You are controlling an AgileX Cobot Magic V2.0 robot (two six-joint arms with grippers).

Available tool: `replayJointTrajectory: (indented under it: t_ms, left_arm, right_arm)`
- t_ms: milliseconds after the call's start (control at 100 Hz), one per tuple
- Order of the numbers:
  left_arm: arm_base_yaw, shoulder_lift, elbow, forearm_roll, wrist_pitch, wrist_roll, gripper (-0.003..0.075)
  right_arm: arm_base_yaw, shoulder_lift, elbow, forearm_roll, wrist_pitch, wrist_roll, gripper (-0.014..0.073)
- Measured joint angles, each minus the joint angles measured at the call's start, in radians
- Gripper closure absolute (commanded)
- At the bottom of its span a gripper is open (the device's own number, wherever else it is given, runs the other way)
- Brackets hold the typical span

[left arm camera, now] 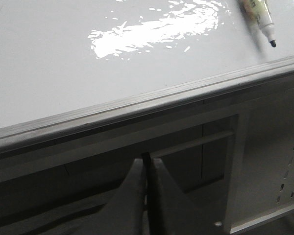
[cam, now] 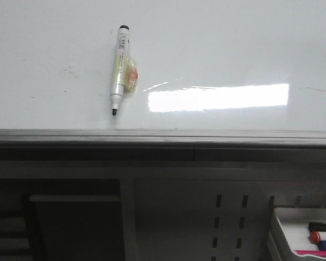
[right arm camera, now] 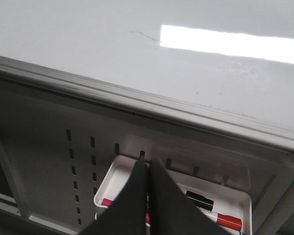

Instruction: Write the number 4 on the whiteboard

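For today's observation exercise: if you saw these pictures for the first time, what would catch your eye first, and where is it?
A bright rectangular glare on the glossy whiteboard stands out most, right of centre near its front edge. Left of it an uncapped marker lies on the board, tip toward the grey metal edge. No number 4 is drawn yet; at lower right, below the board, a small white tray holds more markers.

Whiteboard (cam: 217, 49) serves as the surface: glossy white, grey metal edge, faint smudges, bright rectangular glare. One uncapped marker (cam: 119, 68) lies directly on it, tip toward the edge, beyond and well apart from the left fingers (left arm camera: 137, 196). No drawn number visible on the board.
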Motion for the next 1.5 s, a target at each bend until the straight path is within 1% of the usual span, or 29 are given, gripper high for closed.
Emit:
replayJointTrajectory:
  t_ms: [960, 1050, 1110, 1200, 1260, 1320, 1370, 1390, 1440, 1500]
  left_arm:
    - [0.0, 0.0, 0.0, 0.002, 0.0, 0.0, 0.0741]
    - [0.0, 0.0, 0.0, 0.002, -0.01, 0.0, 0.0741]
    - [0.0, 0.0, 0.0, -0.009, -0.029, 0.0, 0.0741]
    - [0.0, 0.0, 0.0, -0.104, -0.079, 0.0, 0.0741]
    - [0.0, 0.0, 0.0, -0.239, -0.123, 0.0, 0.0741]
    - [0.0, 0.0, 0.0, -0.386, -0.176, 0.0, 0.0741]
    - [0.0, 0.0, 0.0, -0.539, -0.215, 0.0, 0.0741]
    - [0.0, 0.0, 0.0, -0.576, -0.229, 0.0, 0.0741]
    - [0.0, 0.0, 0.0, -0.725, -0.256, -0.002, 0.0741]
    - [0.0, 0.0, 0.0, -0.852, -0.276, -0.002, 0.0741]
  right_arm:
    - [0.0, 0.0, 0.0, -0.002, 0.0, 0.0, 0.0658]
    - [0.0, 0.0, 0.0, -0.001, -0.039, 0.0, 0.0658]
    - [0.0, 0.0, 0.0, 0.044, -0.114, 0.0, 0.0658]
    - [0.0, 0.0, 0.0, 0.178, -0.255, 0.0, 0.0658]
    - [0.0, 0.0, 0.0, 0.306, -0.328, 0.0, 0.0658]
    - [0.0, 0.0, 0.0, 0.425, -0.357, 0.0, 0.0658]
    - [0.0, 0.0, 0.0, 0.479, -0.357, 0.0, 0.0658]
    - [0.0, 0.0, 0.0, 0.493, -0.355, 0.0, 0.0658]
    - [0.0, 0.0, 0.0, 0.517, -0.355, 0.0, 0.0658]
    - [0.0, 0.0, 0.0, 0.541, -0.361, 0.0, 0.0658]
